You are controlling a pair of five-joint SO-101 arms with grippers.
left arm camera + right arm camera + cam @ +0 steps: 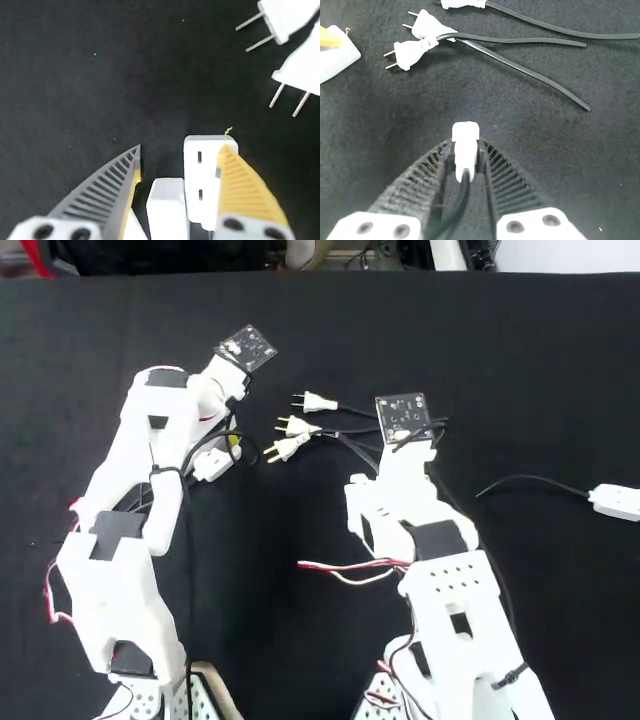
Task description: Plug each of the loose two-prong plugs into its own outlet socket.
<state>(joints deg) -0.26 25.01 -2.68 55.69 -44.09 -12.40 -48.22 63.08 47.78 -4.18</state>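
A white two-prong plug (465, 137) sat clamped between the fingers of the right gripper (465, 149). Its black cord (461, 192) ran back between them toward the wrist, and its prongs were hidden from that camera. The held plug was over the black worktop (520, 360), well apart from the outlet socket (202, 172).

The outlet socket, a white block with two slots showing on its face, lay on the worktop inside the left gripper (181, 150), which was part open around it. The yellow finger (245, 190) lay against one side, and the grey finger (112, 192) stood clear of the white body on the other.

Three loose plugs lay on the worktop between the two arms, prongs pointing toward the left arm's side. The near plug (285, 449) was closest to the outlet socket but apart from it. The middle plug (296, 425) lay just beside the near plug, and in the right wrist view the two touched. The far plug (316, 402) lay a little beyond them. Their black cords (535, 75) trailed away across the worktop toward the right arm.

At the right edge of the high view, a white strip (615, 500) with its own dark cable (530, 481) lay well apart from everything else.
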